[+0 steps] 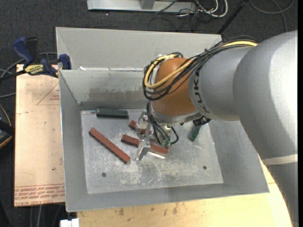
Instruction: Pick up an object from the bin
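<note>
Our grey arm (246, 74) comes in from the right of the gripper (146, 150) and above it, the thick last link sloping down toward it. Directly above the gripper sits our orange wrist cover (173, 91), with yellow and black cables (150, 77) looped across its upper left side. The gripper hangs beneath that cover, pointing downward.

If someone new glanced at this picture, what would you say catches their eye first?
The big grey arm with its orange wrist cover reaches in from the right, its gripper low over the middle of the bin. Small reddish-brown blocks lie scattered around it, and a long reddish-brown bar lies slantwise to the left.
</note>
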Controlling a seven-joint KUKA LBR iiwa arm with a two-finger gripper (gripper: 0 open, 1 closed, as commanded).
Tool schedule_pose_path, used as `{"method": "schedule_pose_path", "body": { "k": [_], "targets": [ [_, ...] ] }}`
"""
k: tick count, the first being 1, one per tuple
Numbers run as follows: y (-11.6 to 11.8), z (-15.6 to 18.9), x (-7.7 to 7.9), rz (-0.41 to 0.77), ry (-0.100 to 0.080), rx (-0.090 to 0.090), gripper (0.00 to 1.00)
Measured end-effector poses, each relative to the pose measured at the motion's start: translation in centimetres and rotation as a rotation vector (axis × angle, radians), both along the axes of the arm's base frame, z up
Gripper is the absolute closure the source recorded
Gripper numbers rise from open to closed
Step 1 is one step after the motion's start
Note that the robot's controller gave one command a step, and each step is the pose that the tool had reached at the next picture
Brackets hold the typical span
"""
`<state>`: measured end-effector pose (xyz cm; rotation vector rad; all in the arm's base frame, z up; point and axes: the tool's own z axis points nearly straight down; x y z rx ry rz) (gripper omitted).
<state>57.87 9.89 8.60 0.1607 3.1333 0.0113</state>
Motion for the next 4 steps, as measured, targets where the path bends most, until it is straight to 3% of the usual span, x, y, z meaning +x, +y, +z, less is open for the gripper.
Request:
{"method": "schedule_pose_path", "body": {
  "k": [1, 2, 3, 4],
  "targets": [
    [-0.2, -0.2, 0.0, -0.001, -0.003, -0.003, 1.0],
    [-0.2, -0.2, 0.0, -0.001, -0.003, -0.003, 1.0],
    [-0.2, 0.3, -1.2, 0.157, 0.004, -0.007, 1.0],
    [-1.3, 14.7, -1.0, 0.197, 0.0, -0.006, 1.0]
  ]
}}
